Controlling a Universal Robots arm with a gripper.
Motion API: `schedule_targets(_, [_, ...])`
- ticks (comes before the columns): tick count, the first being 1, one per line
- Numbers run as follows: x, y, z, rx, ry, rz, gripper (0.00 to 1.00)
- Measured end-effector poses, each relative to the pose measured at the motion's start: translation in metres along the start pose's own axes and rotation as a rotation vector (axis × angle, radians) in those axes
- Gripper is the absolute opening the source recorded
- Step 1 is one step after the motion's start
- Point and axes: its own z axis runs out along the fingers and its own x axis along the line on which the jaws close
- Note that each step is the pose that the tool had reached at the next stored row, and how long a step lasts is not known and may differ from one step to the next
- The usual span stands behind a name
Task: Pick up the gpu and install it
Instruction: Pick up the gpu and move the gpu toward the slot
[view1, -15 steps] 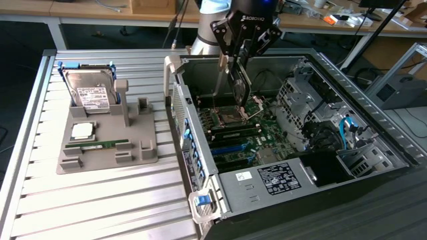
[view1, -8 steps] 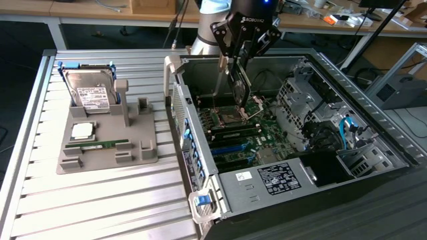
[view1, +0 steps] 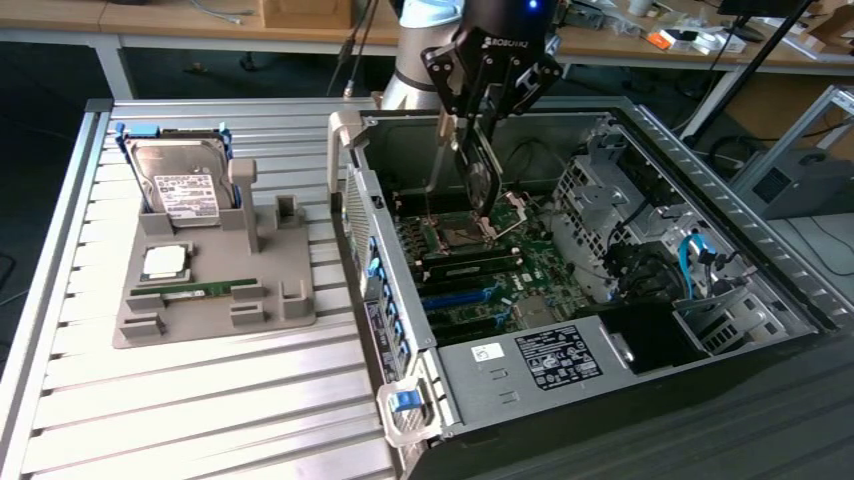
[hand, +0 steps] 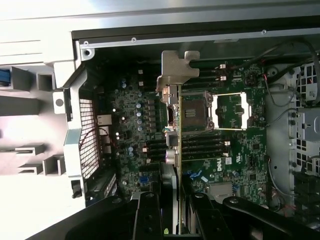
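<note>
My gripper (view1: 483, 95) is shut on the gpu (view1: 477, 172), a dark card hanging on edge with its silver bracket strip (view1: 439, 150) pointing down. The card hovers inside the open computer case (view1: 400, 330), above the motherboard (view1: 514, 270) near the CPU socket (view1: 449, 236). In the wrist view the gpu (hand: 178, 145) is seen edge-on between the black fingers (hand: 148, 215), with its bracket (hand: 177, 64) at the far end over the motherboard (hand: 235, 150). The card's lower edge stays apart from the board; the slots lie below it.
A grey fixture (view1: 214, 310) on the exterior view's left carries a silver hard drive (view1: 180, 185), a CPU chip (view1: 166, 262) and a green memory stick (view1: 196, 288). Case walls, a drive cage (view1: 587, 190) and cables (view1: 694, 260) ring the motherboard. The slatted table (view1: 200, 400) surrounds the fixture.
</note>
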Motion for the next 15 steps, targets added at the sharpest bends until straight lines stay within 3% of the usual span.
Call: schedule_targets(15, [-0.0039, 0.0004, 0.0039, 0.0005, 0.0001, 0.0, 0.27])
